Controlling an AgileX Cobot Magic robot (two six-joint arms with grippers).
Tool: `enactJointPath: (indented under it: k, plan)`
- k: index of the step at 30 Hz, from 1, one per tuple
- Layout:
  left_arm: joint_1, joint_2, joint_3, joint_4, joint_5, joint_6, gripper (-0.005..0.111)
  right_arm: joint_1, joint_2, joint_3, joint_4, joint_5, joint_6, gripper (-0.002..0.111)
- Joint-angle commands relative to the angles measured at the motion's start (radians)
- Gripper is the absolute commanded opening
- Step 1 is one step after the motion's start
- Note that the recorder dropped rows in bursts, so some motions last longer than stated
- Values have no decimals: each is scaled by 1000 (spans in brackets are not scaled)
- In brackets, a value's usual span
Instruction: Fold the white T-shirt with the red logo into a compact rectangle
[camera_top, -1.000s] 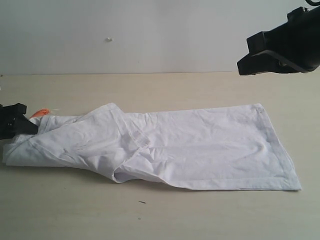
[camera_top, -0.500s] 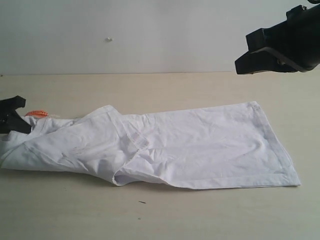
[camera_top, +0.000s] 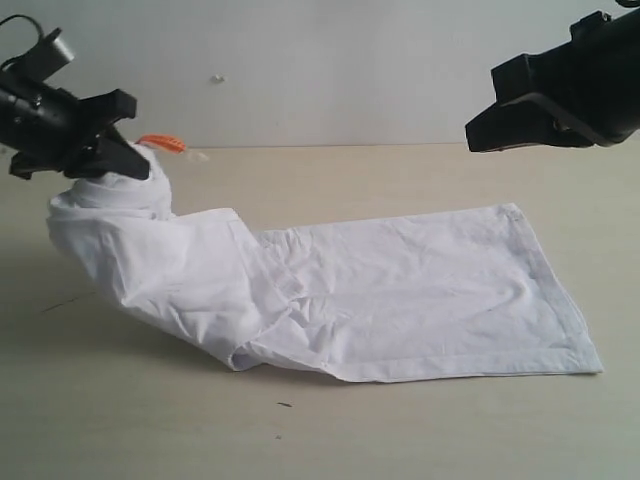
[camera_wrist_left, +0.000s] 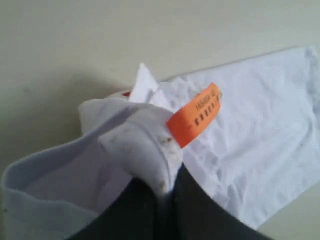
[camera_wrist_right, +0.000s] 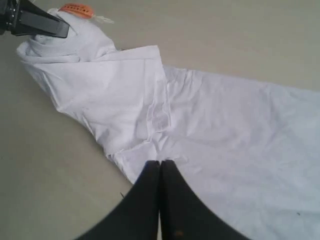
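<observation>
Left wrist view: left gripper (camera_wrist_left: 160, 189) seemingly clamps white T-shirt (camera_wrist_left: 252, 117), tips buried.

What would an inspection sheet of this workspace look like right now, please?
Surface: pale table, bare around the cloth.
Job's things: white T-shirt, hem end flat on the table, collar end raised off it; orange tag sticks out at the collar; logo not in view.
Clutter: two small dark specks on the table in front of the shirt.
End effectors: left end effector pinched shut on the collar end; right end effector shut, holding nothing, up in the air over the shirt.
Cables: a black one loops over the left arm.
Surroundings: plain pale wall with a tiny mark.
</observation>
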Motion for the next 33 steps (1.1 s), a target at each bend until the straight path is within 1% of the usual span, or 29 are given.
enactJointPath:
  k: [1, 7, 14, 20, 24, 25, 26, 28, 29, 31, 32, 33]
  plan:
    - [-126, -13, -64, -9, -25, -87, 0, 2, -42, -29, 11, 29, -11, 0]
    - [-304, 3, -137, -9, -149, -197, 0, 2, -116, -48, 9, 41, -21, 0]
    - [-497, 120, -226, -44, -254, -222, 0, 2, -225, -48, 11, 43, -23, 0]
    - [-633, 271, -357, -57, -338, -222, 0, 2, -314, -48, 1, 47, -29, 0]
    - [-697, 356, -463, -60, -399, -222, 0, 2, -332, -48, -30, 51, -29, 0]
    - [-725, 399, -513, -60, -409, -222, 0, 2, -332, -48, -30, 51, -29, 0]
    - [-737, 416, -529, -57, -407, -216, 1, 2, -332, -48, -31, 49, -29, 0]
    - [-753, 450, -563, -55, -380, -171, 9, 2, -330, -48, -31, 47, -29, 0]
    - [-759, 467, -578, -55, -366, -153, 17, 2, -330, -48, -31, 47, -29, 0]
    - [-761, 488, -593, -55, -355, -150, 38, 2, -330, -46, -35, 48, -29, 0]
    - [-761, 493, -593, -55, -361, -160, 59, 2, -330, -46, -55, 48, -26, 0]
    - [-758, 493, -593, -55, -364, -175, 67, 2, -328, -46, -67, 45, -26, 0]
